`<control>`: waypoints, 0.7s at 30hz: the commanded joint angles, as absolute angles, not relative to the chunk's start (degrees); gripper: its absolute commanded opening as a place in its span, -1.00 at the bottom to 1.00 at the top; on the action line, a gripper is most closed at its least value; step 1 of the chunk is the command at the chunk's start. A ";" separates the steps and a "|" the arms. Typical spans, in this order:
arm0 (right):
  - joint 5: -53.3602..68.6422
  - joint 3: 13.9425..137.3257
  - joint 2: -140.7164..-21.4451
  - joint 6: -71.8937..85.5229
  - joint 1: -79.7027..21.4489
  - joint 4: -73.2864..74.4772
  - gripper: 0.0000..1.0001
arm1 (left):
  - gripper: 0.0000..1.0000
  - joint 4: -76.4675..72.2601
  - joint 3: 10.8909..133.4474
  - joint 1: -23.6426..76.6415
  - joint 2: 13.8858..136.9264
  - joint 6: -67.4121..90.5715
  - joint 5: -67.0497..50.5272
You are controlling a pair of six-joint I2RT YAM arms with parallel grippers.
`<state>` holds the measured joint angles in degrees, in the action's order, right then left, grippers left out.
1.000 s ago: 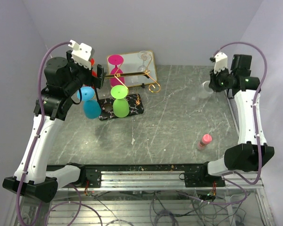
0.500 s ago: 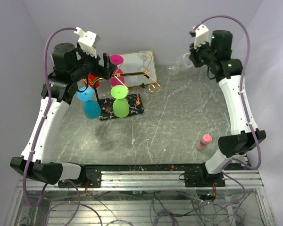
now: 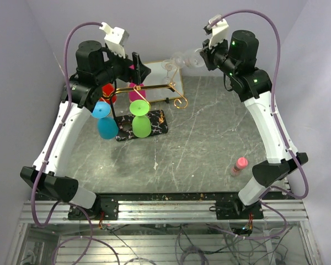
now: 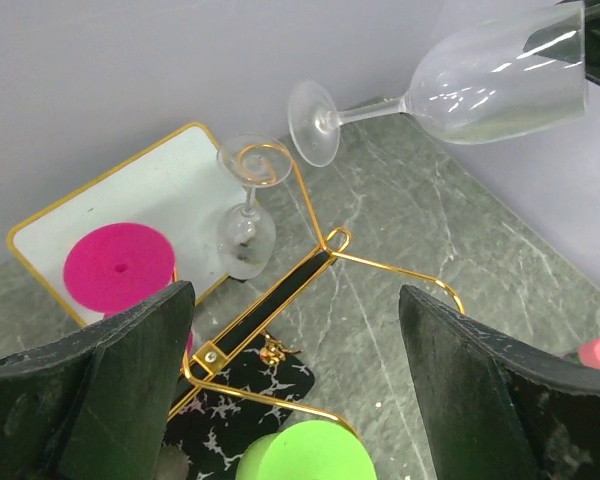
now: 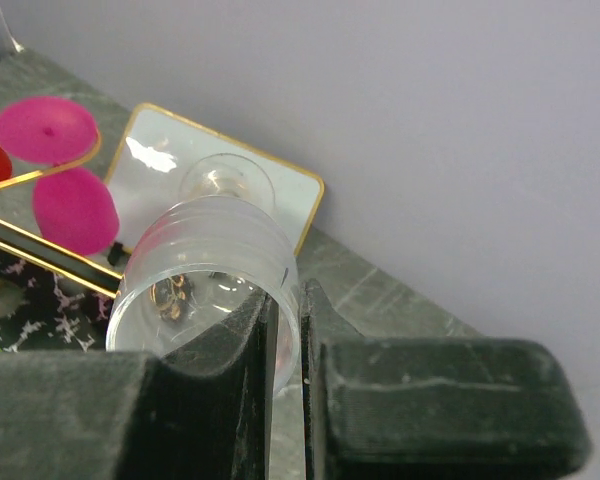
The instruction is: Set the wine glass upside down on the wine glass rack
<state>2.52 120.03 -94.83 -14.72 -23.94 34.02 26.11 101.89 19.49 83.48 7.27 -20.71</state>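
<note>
**Clear glass held aloft on its side, rack a little way off**

In the top view the right gripper [image 3: 205,54] sits high in the upper middle of the frame. Its fingers are pinched narrow on the bowl wall of the wine glass [image 3: 186,58] at the rim. The right wrist view shows the wall running between the two fingers of the right gripper [image 5: 285,325], with the wine glass [image 5: 208,268] stretching away from the camera. The glass lies roughly level in the air, its foot pointing to frame left, over the back right corner of the tray [image 3: 180,81] and touching nothing else.

The wine glass rack [image 3: 154,86] stands left of centre on the counter [image 3: 209,138], apart from the held glass. A blue glass [image 3: 106,125] and a green glass [image 3: 140,122] hang upside down from it; a pink one [image 3: 135,91] and a red one [image 3: 108,93] sit further back.

The left gripper [image 3: 138,69] hovers above the rack's bar. Its fingers stand wide apart with nothing between them — the left wrist view shows the rack [image 4: 325,245], the tray [image 4: 170,185] and the wine glass [image 4: 490,80] in the upper right.

A small pink bottle [image 3: 240,164] stands on the counter at lower right.
</note>
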 commanded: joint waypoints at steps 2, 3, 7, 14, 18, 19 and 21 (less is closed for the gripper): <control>1.48 124.28 -91.85 -11.23 -26.23 28.31 -1.00 | 0.83 20.06 103.75 20.68 84.06 12.54 -21.61; 2.09 124.46 -91.73 -10.64 -26.54 28.30 -1.00 | 0.81 19.40 103.72 20.80 84.25 13.50 -21.74; 5.68 124.97 -91.13 -8.18 -27.15 28.56 -1.00 | 0.76 16.70 103.08 21.01 85.37 18.68 -23.09; 10.86 124.92 -89.90 -4.49 -27.11 28.84 -1.00 | 0.69 10.87 100.48 21.35 87.78 26.79 -26.96; 13.58 123.72 -88.49 -3.47 -27.16 28.75 -1.00 | 0.68 8.37 98.82 21.35 88.04 29.13 -27.35; 13.96 123.60 -88.24 -3.29 -27.16 28.74 -1.00 | 0.69 8.09 98.29 21.36 88.00 29.50 -27.37; 14.67 123.34 -87.78 -3.08 -27.16 28.80 -1.00 | 0.71 6.88 96.92 21.35 87.60 30.52 -27.53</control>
<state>11.60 123.02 -90.83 -5.15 -26.87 32.38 12.32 98.89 20.99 88.07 26.68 -25.36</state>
